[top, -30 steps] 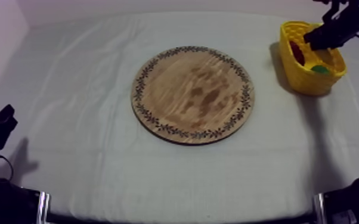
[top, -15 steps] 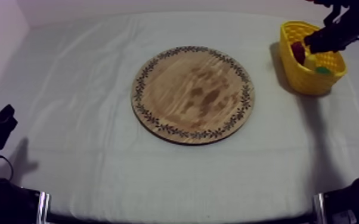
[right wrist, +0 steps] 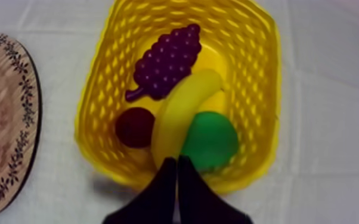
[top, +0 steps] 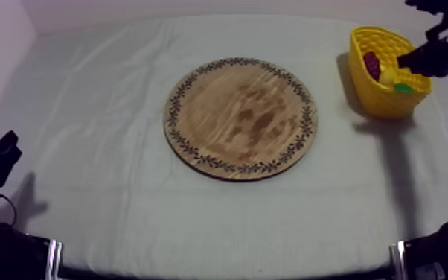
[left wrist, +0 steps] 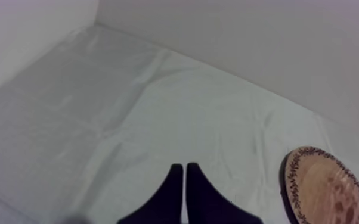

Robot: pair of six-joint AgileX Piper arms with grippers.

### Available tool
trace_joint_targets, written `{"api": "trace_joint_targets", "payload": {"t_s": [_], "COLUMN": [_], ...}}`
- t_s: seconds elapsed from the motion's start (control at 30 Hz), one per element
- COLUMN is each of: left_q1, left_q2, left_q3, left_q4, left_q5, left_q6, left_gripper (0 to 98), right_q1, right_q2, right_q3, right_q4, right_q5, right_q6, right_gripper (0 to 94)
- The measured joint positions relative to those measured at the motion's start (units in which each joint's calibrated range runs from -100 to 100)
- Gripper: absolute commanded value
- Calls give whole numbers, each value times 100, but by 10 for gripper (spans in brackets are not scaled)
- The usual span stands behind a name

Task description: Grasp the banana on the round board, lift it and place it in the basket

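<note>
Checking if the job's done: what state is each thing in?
Round wooden board with patterned rim: bare.
Yellow lattice basket: upright, four fruits inside.
Yellow banana: lying in the basket.
Purple grapes: in basket.
Small red fruit: in basket.
Green pear: in basket.
Left gripper: fingers shut, empty.
Right gripper: fingers shut, empty, over basket.

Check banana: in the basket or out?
In. The banana lies inside the yellow basket, between the grapes and the pear.
</note>
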Motion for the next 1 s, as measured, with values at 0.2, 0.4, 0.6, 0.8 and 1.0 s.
{"api": "trace_joint_targets", "payload": {"t_s": [0.2, 0.4, 0.6, 0.8, 1.0], "left_q1": [0, 0, 0, 0, 0], "left_q2": [0, 0, 0, 0, 0], "left_q3": [0, 0, 0, 0, 0], "left_q4": [0, 0, 0, 0, 0], "left_q5": [0, 0, 0, 0, 0], "left_q6": [0, 0, 0, 0, 0], "left_gripper": [1, 1, 1, 1, 1], "right_q1": [105, -94, -367, -614, -648], "right_q2": [-1435, -2930, -4555, -6146, -7416], "right_q3": [1137, 2209, 3271, 3976, 4395], "right_q4": [-250, -18, 376, 294, 28], "right_q5": [-142, -25, 231, 805, 1281], "right_q6": [246, 154, -282, -270, -18], "right_gripper": [8, 8, 8, 8, 8]}}
